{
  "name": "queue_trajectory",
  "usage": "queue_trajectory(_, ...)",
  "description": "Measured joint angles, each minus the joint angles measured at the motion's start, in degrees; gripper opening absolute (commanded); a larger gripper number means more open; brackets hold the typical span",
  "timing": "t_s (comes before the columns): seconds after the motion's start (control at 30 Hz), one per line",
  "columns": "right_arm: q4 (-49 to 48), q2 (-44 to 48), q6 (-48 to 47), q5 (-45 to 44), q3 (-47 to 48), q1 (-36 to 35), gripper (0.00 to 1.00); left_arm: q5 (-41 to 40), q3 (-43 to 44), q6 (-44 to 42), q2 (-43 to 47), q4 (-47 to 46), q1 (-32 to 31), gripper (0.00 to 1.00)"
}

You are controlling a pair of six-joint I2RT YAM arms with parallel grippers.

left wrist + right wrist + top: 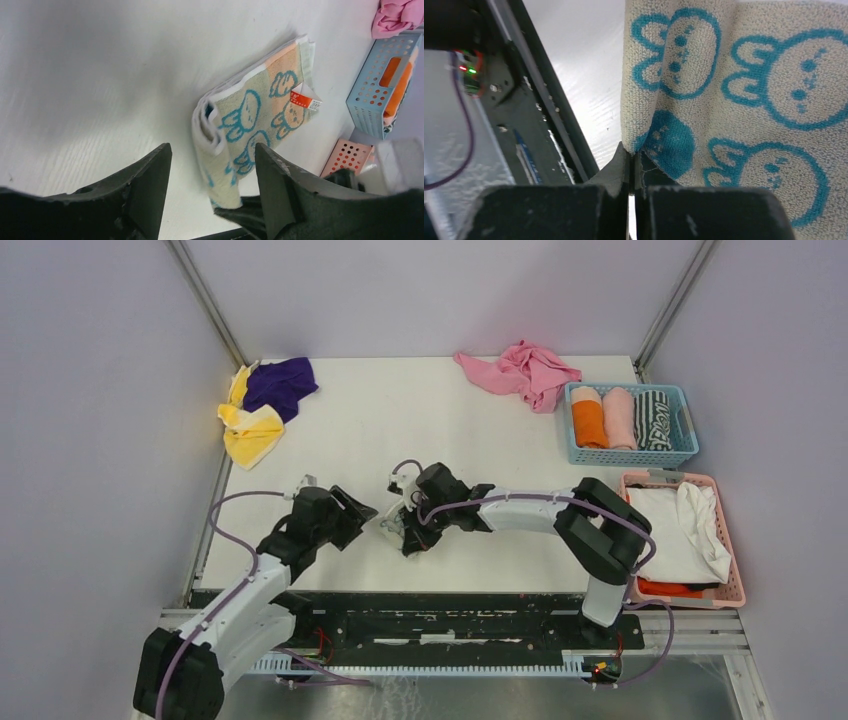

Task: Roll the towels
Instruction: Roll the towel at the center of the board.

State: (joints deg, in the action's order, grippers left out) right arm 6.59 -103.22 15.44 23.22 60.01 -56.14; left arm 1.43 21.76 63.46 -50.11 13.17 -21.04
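Observation:
A cream towel printed with blue rabbits (pixel 252 117) lies folded on the white table, its near end curled over; an orange-and-white tag sits on it. It fills the right half of the right wrist view (pixel 744 100). My right gripper (pixel 631 152) is shut on the towel's near corner; in the top view it (pixel 412 537) sits over the towel, which is mostly hidden there. My left gripper (pixel 212 165) is open, its fingers straddling the curled end without touching it; in the top view it (pixel 362 512) is just left of the right gripper.
A blue basket (pixel 630 423) at the right holds rolled towels. A pink basket (pixel 682 538) below it holds white cloth. A pink towel (pixel 522 372) lies at the back; purple (pixel 280 385) and yellow (pixel 250 430) towels lie back left. The table's near edge rail is close.

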Motion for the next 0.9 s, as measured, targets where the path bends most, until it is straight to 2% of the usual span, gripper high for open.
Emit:
queue_trajectory(0.2, -14.6, -4.6, 13.0, 15.3, -4.5, 6.8, 0.01, 1.3, -4.6, -0.4, 5.3, -0.1, 0.5, 0.72)
queue_trajectory(0.4, -27.8, -12.1, 26.0, 24.4, -8.7, 10.6, 0.01, 4.4, -7.5, -0.4, 3.7, -3.7, 0.7, 0.70)
queue_trajectory(0.67, -44.1, -18.7, 40.2, 31.0, -10.7, 14.2, 0.01, 8.8, -8.1, -0.4, -3.9, -11.3, 2.0, 0.63)
queue_trajectory(0.9, -47.4, -19.6, 43.3, 31.8, -10.8, 14.9, 0.01, 9.7, -8.1, -0.6, -10.2, -16.5, 2.0, 0.52)
